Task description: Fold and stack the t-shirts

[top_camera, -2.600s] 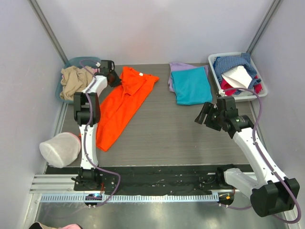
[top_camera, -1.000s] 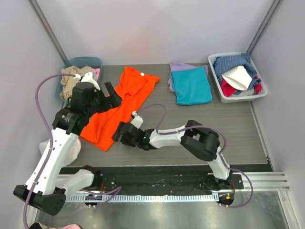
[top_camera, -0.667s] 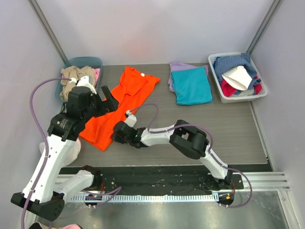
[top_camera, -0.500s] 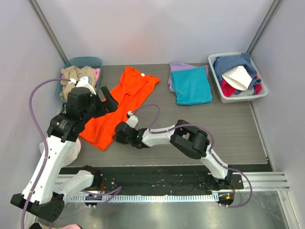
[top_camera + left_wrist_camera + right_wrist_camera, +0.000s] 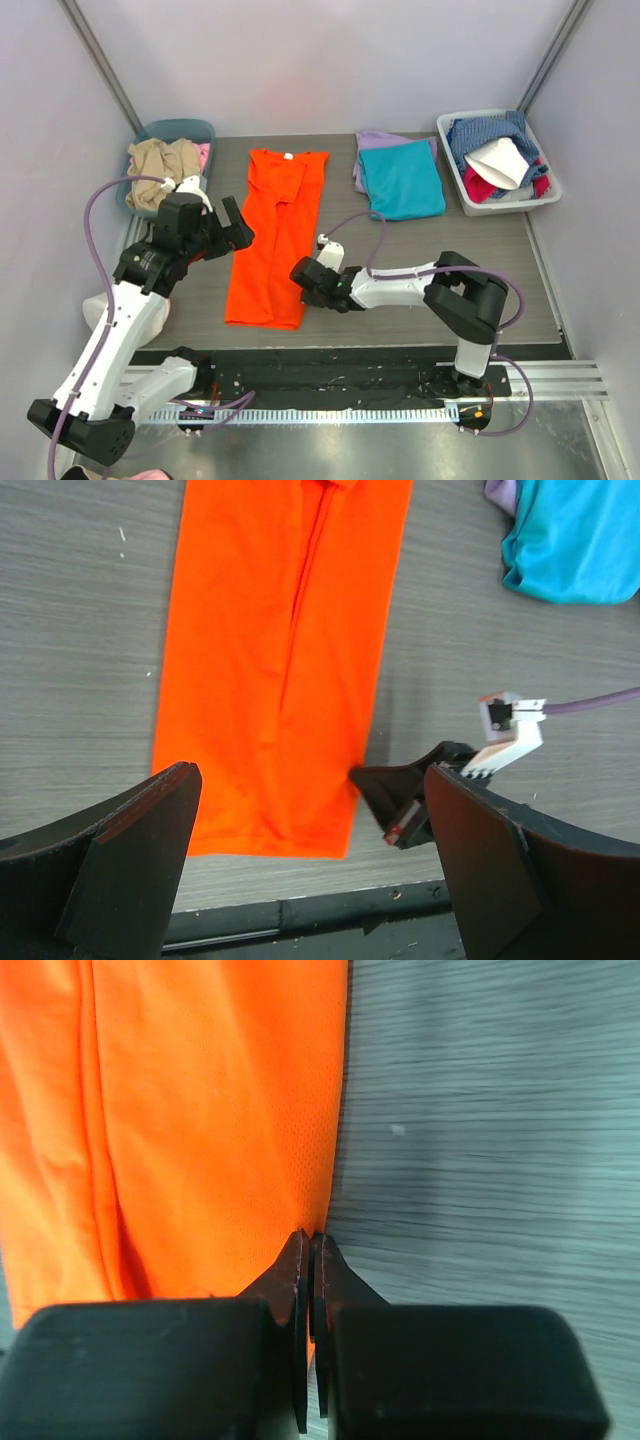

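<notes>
The right claw (image 5: pixel 310 1248) has shut, pinching the edge of the orange t-shirt (image 5: pixel 275 235), now pulled straight for folding. The left claw (image 5: pixel 310 855) is spread.

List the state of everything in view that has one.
Orange shirt: flat, folded into a long strip.
Teal shirt: folded, top of the pile.
Lavender shirt: folded, under the teal shirt.
Left hand: open, empty, above the table.
Right hand: shut on the orange shirt's right edge.
White bin: full of clothes.
Blue bin: holds clothes.
</notes>
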Controlling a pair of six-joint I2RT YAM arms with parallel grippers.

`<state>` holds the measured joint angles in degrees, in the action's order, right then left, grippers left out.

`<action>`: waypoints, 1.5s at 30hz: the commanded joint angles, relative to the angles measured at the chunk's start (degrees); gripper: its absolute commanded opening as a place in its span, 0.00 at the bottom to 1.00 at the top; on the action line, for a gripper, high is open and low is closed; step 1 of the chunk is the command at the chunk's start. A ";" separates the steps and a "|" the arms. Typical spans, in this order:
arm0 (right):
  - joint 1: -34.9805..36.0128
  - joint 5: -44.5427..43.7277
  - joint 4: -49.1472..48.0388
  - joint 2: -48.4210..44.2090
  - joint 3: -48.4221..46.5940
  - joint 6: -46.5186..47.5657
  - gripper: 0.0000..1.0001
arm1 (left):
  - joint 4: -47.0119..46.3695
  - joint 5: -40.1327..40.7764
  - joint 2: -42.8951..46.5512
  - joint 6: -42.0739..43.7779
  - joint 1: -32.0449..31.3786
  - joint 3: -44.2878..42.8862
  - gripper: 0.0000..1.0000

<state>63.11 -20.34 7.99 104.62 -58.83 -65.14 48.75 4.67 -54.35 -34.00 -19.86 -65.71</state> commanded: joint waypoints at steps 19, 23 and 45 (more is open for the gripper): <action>-2.12 -5.68 16.53 -16.55 7.59 12.23 0.49 | -2.43 -4.40 10.22 -5.81 -1.41 16.57 1.00; -2.20 -4.19 17.06 -19.80 7.50 13.64 0.57 | -2.35 -6.77 15.23 -9.67 -2.46 21.23 0.98; -2.03 2.50 16.01 -28.85 14.35 11.80 0.58 | -9.38 22.56 0.31 -35.77 -42.17 31.27 0.89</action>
<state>60.95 -18.31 25.34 78.56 -45.19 -52.38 42.33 16.91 -48.23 -62.59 -56.01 -32.86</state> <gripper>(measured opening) 0.577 0.893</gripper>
